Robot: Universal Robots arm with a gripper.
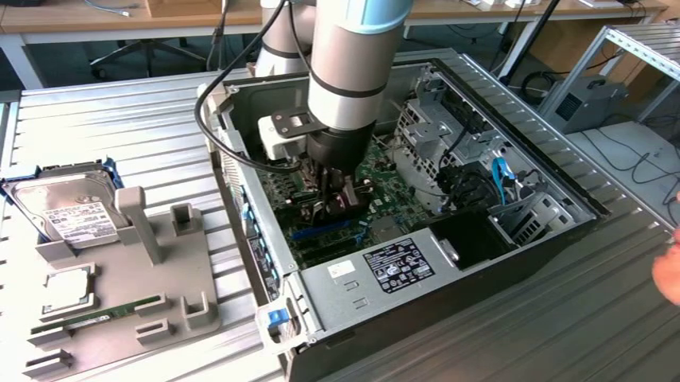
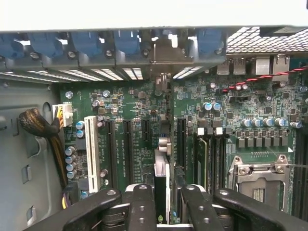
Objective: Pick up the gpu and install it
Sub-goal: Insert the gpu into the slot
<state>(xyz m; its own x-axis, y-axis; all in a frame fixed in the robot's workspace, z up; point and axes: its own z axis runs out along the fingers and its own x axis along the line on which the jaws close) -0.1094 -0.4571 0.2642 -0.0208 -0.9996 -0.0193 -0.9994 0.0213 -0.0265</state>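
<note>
The gpu (image 2: 162, 173) stands on edge between the two black fingers (image 2: 143, 207) of the gripper (image 2: 163, 211), seen edge-on in the wrist view as a thin dark card with a pale metal strip, running from the lower centre of the frame up toward the row of blue slot clips (image 2: 127, 43). The jaws are closed on it, one finger on each face. The card sits over the green motherboard (image 2: 231, 115), among the black expansion slots (image 2: 127, 144) and to the right of the long white slot (image 2: 90, 151); whether its lower edge is already in a slot cannot be told.

In the exterior view the gripper (image 1: 331, 195) is down inside the open computer case (image 1: 425, 263) at the centre of the frame, under the grey arm (image 1: 345, 64), with the card (image 1: 342, 199) just visible between the fingers above the board. The empty silver processor socket (image 2: 262, 180) lies at the lower right of the wrist view.

At the left of the exterior view a grey parts holder (image 1: 127, 294) carries a silver hard drive (image 1: 66, 211) with a white label, a processor chip (image 1: 66, 288) and a narrow green memory stick (image 1: 101, 312). All rest on a ribbed metal table (image 1: 127, 135). A person's hand (image 1: 667, 270) shows at the right edge.
</note>
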